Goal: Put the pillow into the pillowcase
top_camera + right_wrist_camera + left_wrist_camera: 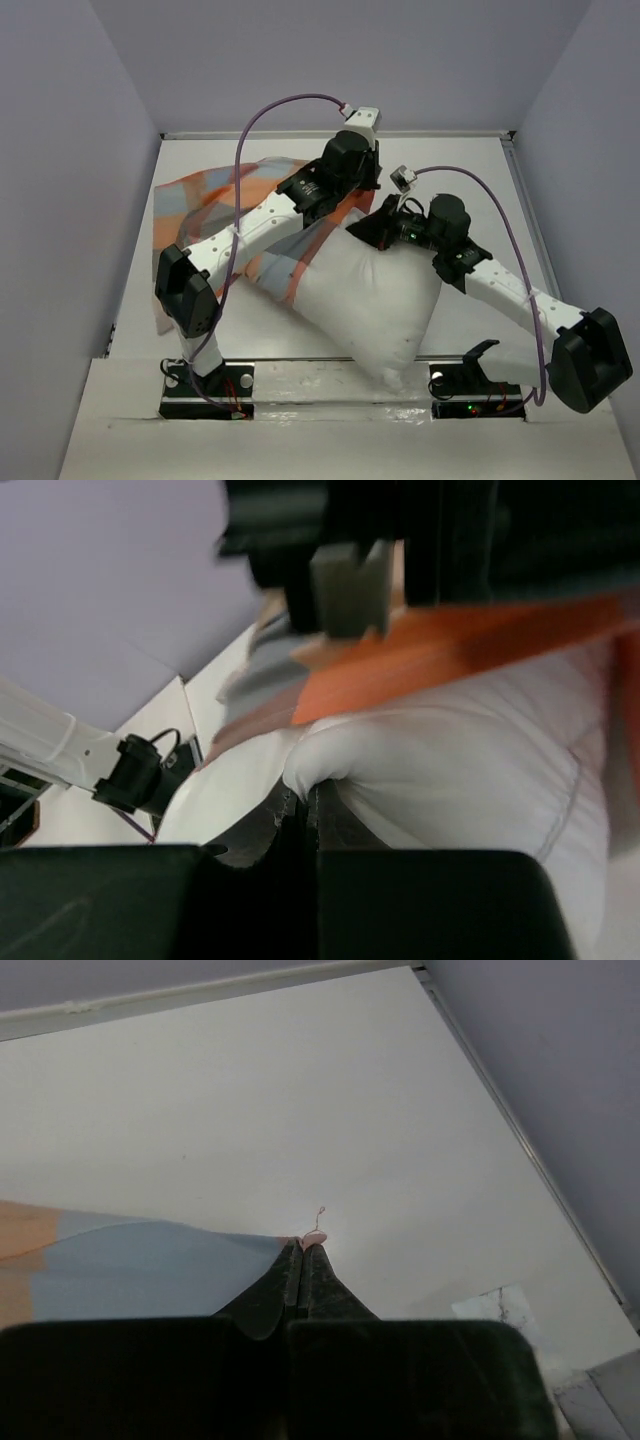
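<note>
The plump white pillow point(375, 295) lies tilted across the middle of the table, its near corner over the front edge. The checked orange, blue and grey pillowcase point(215, 195) is spread at the back left, one edge lifted over the pillow's far end. My left gripper point(302, 1244) is shut on a corner of the pillowcase point(130, 1270), held above the table point(300, 1090). My right gripper point(308, 792) is shut on a fold of the pillow point(450, 770) at its far end, right beside the left gripper point(345, 160). Orange pillowcase cloth point(450, 645) hangs just above the pillow.
White walls enclose the table point(470, 170) at the back and sides. Purple cables loop over both arms. The arm bases and a black clamp point(478, 360) stand on the white front ledge.
</note>
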